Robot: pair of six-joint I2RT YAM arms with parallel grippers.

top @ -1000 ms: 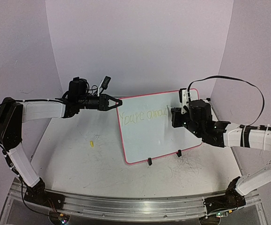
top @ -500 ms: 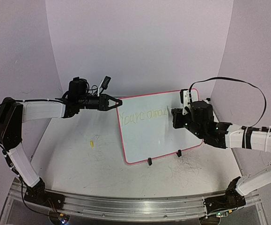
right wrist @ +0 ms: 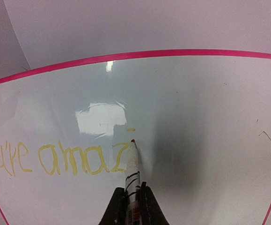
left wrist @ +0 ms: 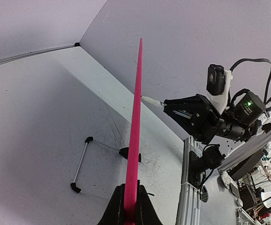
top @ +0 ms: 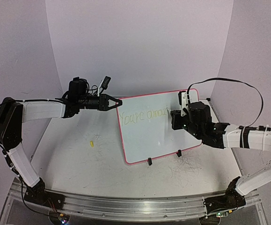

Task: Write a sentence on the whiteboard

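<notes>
The whiteboard [top: 156, 140], white with a pink border, stands tilted on the table. My left gripper [top: 118, 102] is shut on its upper left edge, which shows as a pink strip [left wrist: 136, 117] running up from between the jaws of that gripper [left wrist: 130, 206]. The sentence [top: 142, 116] is in yellow and reads "You're amazi" [right wrist: 55, 159]. My right gripper [right wrist: 133, 199] is shut on a white marker [right wrist: 133, 164], whose tip touches the board just under the dot of the last letter. From above, the right gripper [top: 174, 118] sits against the board's right half.
Two black clip feet [top: 150, 162] [top: 179, 153] sit on the board's lower edge. A small yellow piece [top: 91, 143] lies on the table to the left. Old scribbles [top: 186, 166] mark the tabletop. A thin wire stand [left wrist: 81, 164] lies behind the board.
My right gripper has shifted slightly at the end of the written line. The left arm and the board have not moved.
</notes>
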